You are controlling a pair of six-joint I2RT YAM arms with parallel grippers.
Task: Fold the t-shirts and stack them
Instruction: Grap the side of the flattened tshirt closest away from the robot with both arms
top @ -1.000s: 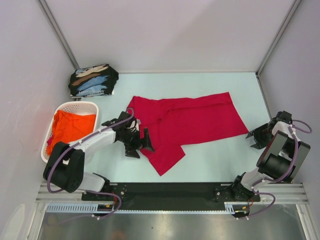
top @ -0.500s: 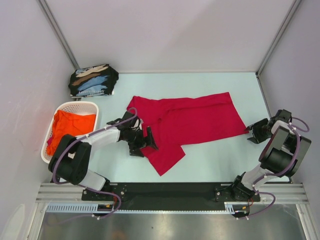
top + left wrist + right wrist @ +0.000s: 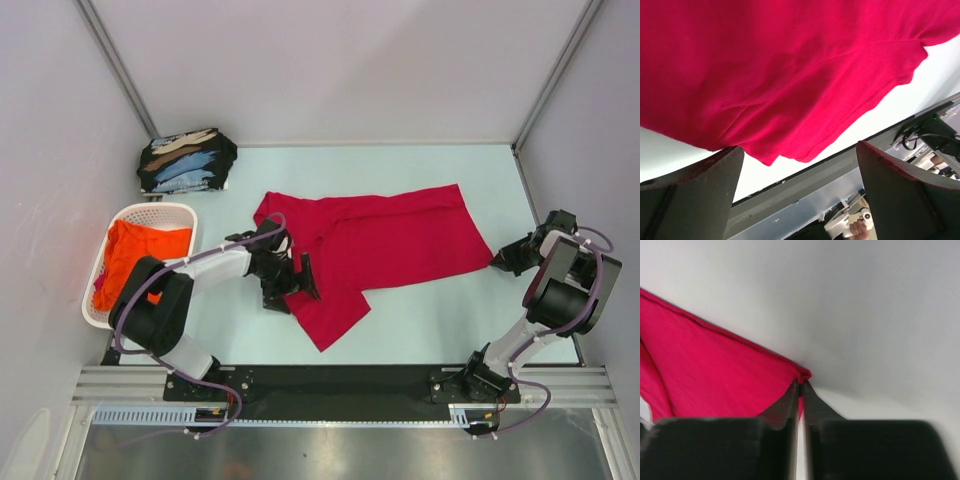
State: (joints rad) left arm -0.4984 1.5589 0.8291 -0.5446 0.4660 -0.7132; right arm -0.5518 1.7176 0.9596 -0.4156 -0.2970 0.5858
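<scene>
Right wrist, right hand (image 3: pixel 800 386) pinching red t-shirt (image 3: pixel 705 370) corner (left hand (image 3: pixel 797 150) spread)

left wrist cam | I see red t-shirt (image 3: pixel 790 75) draped over pale table (image 3: pixel 945 70) | my left gripper (image 3: pixel 799 148) spread wide near its edge

A spread shirt (image 3: pixel 400 240) lies in the middle of the table (image 3: pixel 430 320). Folded shirts (image 3: pixel 185 160) sit at the far left corner. Nearer, along the left edge, a basket (image 3: pixel 150 209) holds a second shirt (image 3: pixel 140 255). The left gripper (image 3: pixel 290 285) is at the spread shirt's left edge, the right gripper (image 3: pixel 497 262) at its right corner.
</scene>
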